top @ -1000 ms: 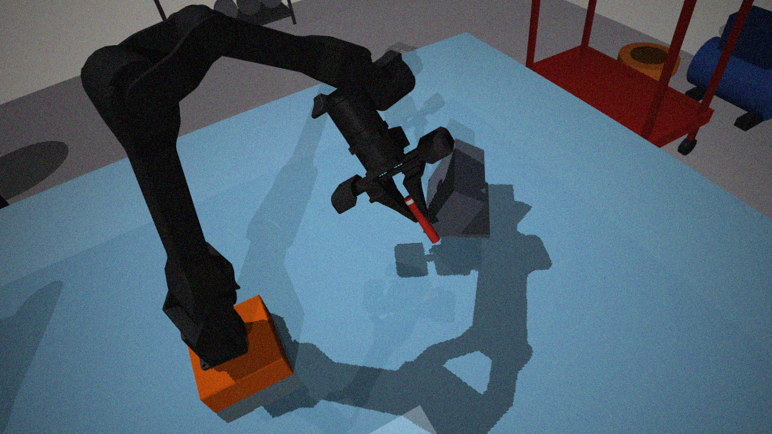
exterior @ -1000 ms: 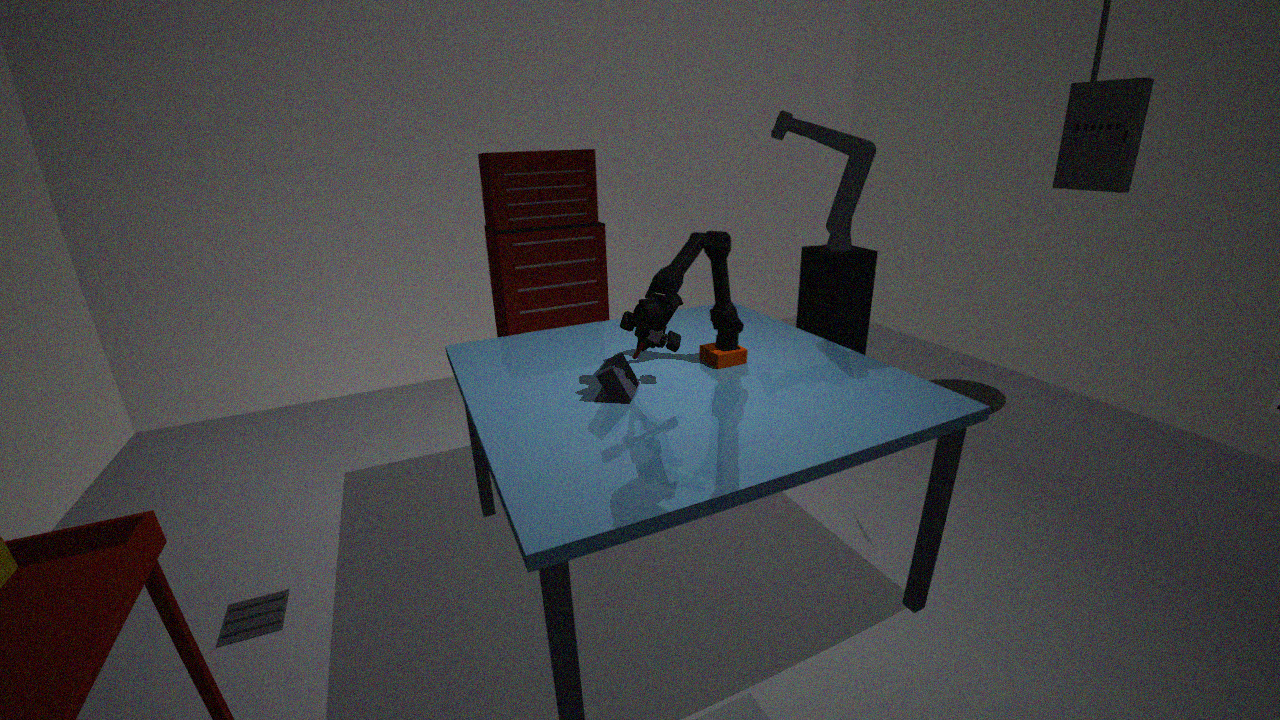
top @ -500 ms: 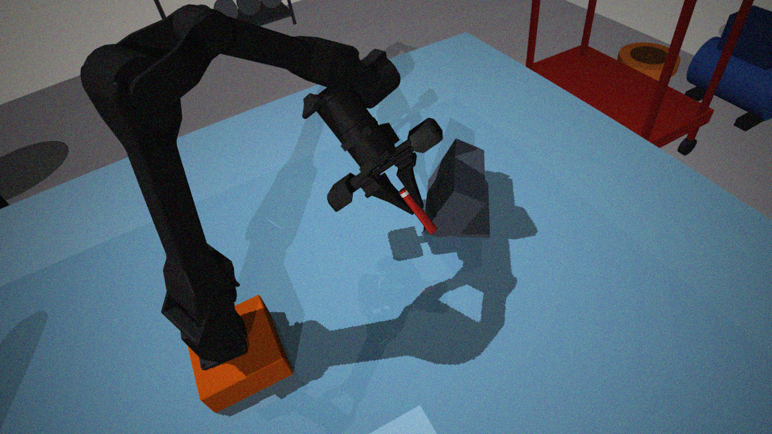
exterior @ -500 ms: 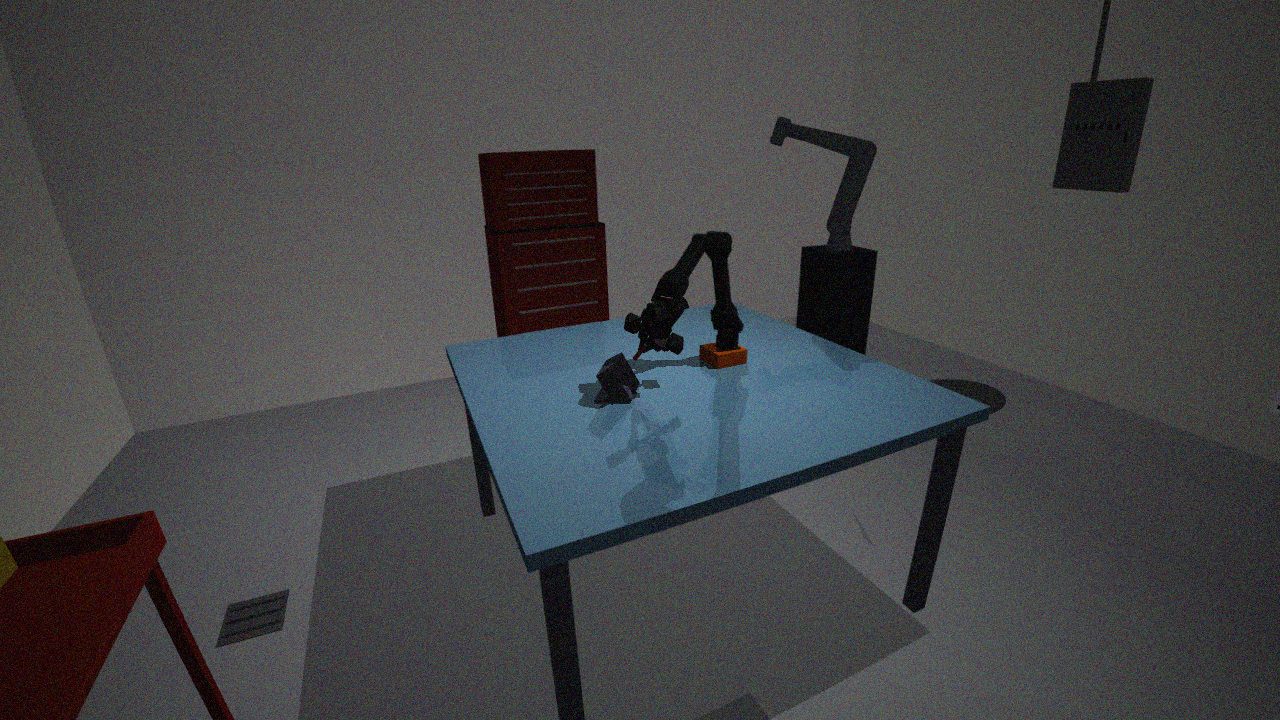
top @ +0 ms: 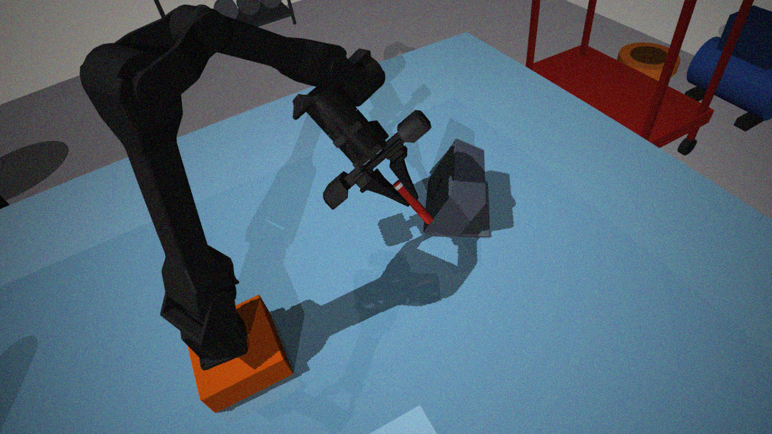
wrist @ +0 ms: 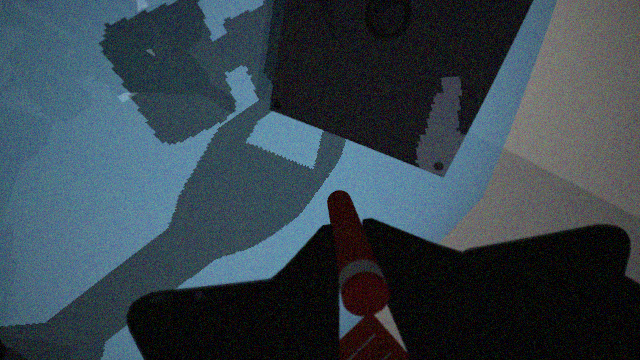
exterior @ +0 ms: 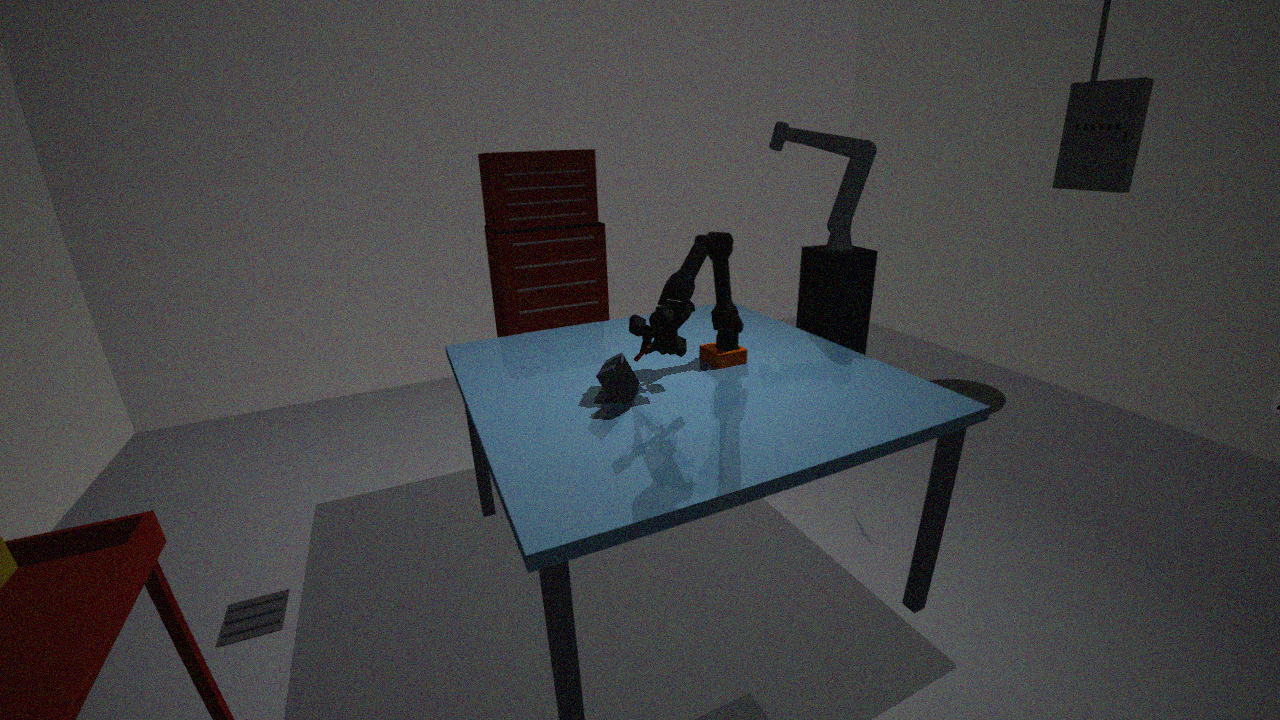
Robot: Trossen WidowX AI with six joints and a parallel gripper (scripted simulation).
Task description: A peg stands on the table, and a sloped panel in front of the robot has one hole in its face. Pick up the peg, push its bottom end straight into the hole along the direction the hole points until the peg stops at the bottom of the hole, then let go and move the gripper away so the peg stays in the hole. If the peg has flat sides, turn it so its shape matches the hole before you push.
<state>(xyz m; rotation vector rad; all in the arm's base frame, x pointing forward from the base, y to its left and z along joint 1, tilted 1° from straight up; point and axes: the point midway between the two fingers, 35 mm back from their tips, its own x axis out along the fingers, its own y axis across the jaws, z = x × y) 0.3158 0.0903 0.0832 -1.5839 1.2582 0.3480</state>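
Note:
My gripper (top: 411, 200) (exterior: 641, 351) (wrist: 348, 231) is shut on the red peg (top: 421, 211) (exterior: 638, 358) (wrist: 342, 206), which is round with a pale band near its top. The peg is held tilted, clear of the table, its lower end pointing down and away from the gripper. The dark sloped panel (top: 468, 207) (exterior: 617, 379) (wrist: 340, 65) stands just beyond the peg. Its face is in shadow. A round hole (wrist: 388, 17) shows faintly at the top of the wrist view. The peg's lower end is outside the hole, and in that view appears below the panel's bottom edge. Its gap to the panel is unclear.
The arm stands on an orange base block (top: 248, 380) (exterior: 723, 357) on the blue table (top: 593, 323) (exterior: 805, 402). The arm's shadows cross the table and the panel. A red cart (top: 610, 86) stands beyond the table edge.

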